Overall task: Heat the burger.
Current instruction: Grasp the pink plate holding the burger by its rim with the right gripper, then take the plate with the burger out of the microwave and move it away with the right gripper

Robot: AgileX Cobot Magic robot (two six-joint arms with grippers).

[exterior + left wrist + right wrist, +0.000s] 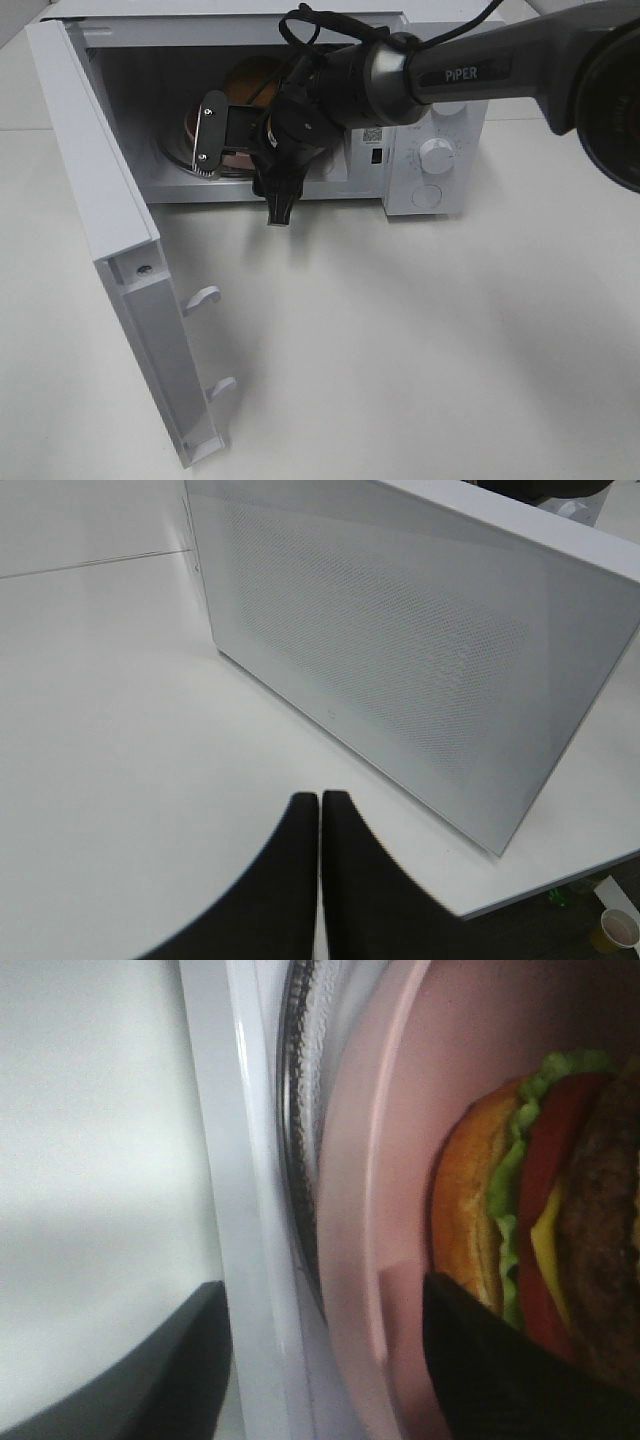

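Microwave (430, 150) stands at the counter's (420, 350) far edge, door (110, 250) swung fully open toward the near-left corner.

Burger (540, 1210) sits inside the cavity on the pink plate (370, 1180). Round, so no long axis to speak of; layers stacked flat, bun base on the plate, stack axis upright. Lettuce, tomato, cheese and patty edges face the opening.

Right tool (225, 140) reaches in through the opening, jaws apart, one finger (500, 1370) just in front of the burger, the other outside the plate rim. Contact with plate: cannot tell.

Left tool (320, 880) over bare counter behind the open door, fingers pressed together, empty.
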